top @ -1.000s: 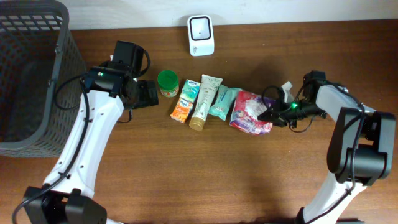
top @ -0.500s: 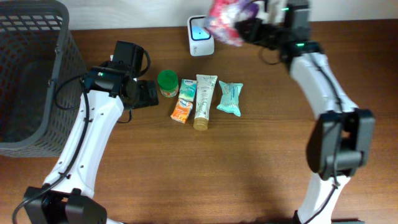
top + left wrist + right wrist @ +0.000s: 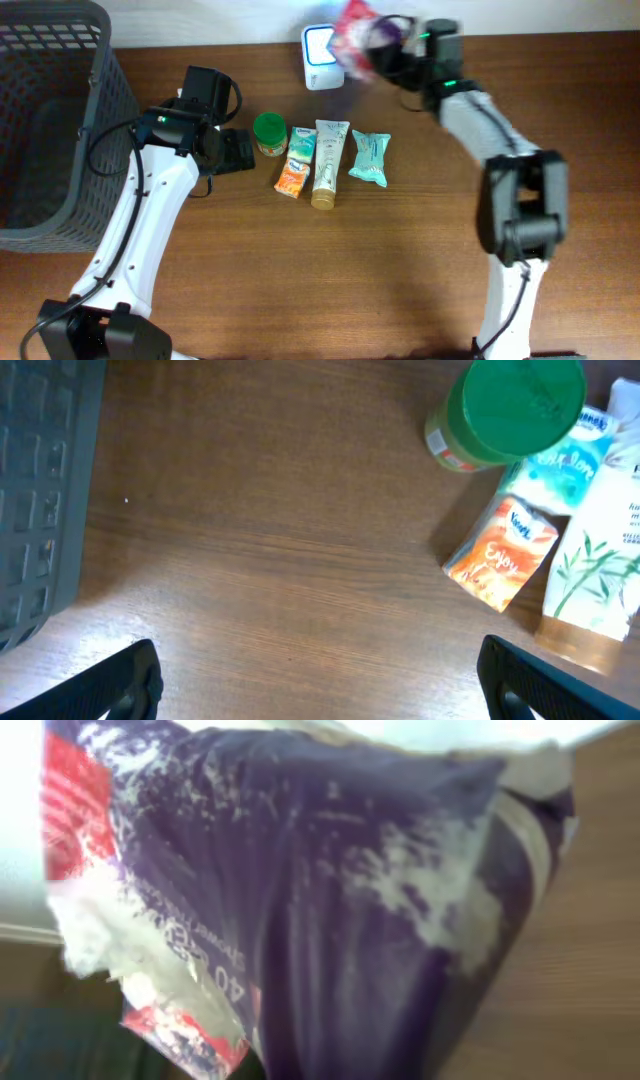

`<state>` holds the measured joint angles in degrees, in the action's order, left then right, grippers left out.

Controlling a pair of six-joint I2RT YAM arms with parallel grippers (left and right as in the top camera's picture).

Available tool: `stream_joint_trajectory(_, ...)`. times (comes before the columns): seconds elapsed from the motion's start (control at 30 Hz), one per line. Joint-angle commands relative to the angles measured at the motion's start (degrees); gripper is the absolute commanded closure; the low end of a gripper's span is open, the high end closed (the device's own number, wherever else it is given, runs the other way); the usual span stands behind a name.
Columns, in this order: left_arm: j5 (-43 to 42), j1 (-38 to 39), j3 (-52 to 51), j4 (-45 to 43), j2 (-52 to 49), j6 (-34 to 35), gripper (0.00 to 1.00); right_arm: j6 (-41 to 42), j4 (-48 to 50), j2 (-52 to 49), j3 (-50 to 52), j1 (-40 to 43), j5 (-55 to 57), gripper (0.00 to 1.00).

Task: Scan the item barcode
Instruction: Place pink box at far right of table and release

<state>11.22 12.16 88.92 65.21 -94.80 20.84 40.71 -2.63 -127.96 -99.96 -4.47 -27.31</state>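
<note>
Lifted out of the row on the desk a second ago, the purple-and-red pouch (image 3: 355, 32) now hangs over the desk's far edge, just beside the white scanner (image 3: 322, 45), clamped in my right gripper (image 3: 385, 50). My left gripper (image 3: 320, 685) hovers with its jaws wide apart and empty, near the green-lidded jar (image 3: 520, 410), orange carton (image 3: 500, 550), tube (image 3: 325, 160) and teal packet (image 3: 369, 158).

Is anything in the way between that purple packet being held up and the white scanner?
Nothing visible does. The purple packet hangs right at the edge of the white scanner. The row of products lies further down the table, outside that gap.
</note>
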Motion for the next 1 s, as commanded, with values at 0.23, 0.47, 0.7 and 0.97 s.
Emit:
stream_joint_trajectory(0.23,0.61,0.15,0.09,0.02,-0.11,0.57,0.01,9.33,-29.75,7.08,-1.18,33.77,8.55,0.96)
stream_joint_trajectory(0.47,0.61,0.15,0.09,0.02,-0.11,0.57,0.01,2.32,-29.68,5.09,-1.20,44.22,11.91,0.27)
stream_joint_trajectory(0.7,0.61,0.15,0.09,0.02,-0.11,0.57,0.01,-9.55,-33.20,5.11,-1.20,44.52,-12.63,0.01)
stream_joint_trajectory(0.97,0.61,0.15,0.09,0.02,-0.11,0.57,0.01,-34.56,-52.33,5.11,-1.20,24.46,-28.37,0.01)
